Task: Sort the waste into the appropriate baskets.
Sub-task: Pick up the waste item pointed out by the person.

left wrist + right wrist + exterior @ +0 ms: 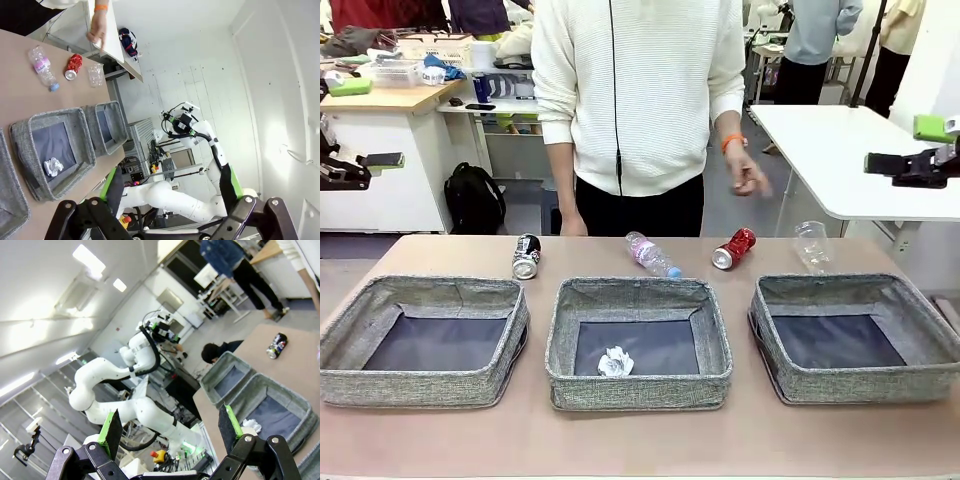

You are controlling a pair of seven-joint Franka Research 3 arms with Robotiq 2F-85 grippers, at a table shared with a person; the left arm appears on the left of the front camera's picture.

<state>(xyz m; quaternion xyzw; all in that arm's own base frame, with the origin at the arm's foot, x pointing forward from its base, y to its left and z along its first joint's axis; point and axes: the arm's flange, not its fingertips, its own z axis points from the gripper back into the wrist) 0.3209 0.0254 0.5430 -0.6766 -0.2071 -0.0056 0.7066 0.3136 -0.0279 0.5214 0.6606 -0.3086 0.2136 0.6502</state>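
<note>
My left gripper (170, 192) and my right gripper (169, 435) both hang high up, out at the sides of the table (640, 445). The jaws of each are wide apart, with nothing between them.

The paper ball (616, 362) lies in the middle basket (640, 388), close to its near wall. The left basket (420, 386) and the right basket (865, 385) show bare dark floors.

Four things lie in a row on the far side of the table, behind the baskets. The black can (526, 256) is on its side behind the left basket. The bottle (652, 254) is on its side behind the middle one. The red can (733, 248) lies just to the right of the bottle, and the cup (811, 245) is behind the right basket. The person's hand (748, 175) hangs above the red can, not touching it.

I think the sorting has only begun - one thing in, four to go. Next I must pick one thing, maybe the black can on my left side, and bring my jaws down around its round body before I squeeze. Cans and bottles roll, so I should come straight down - and stay clear of that hand.
</note>
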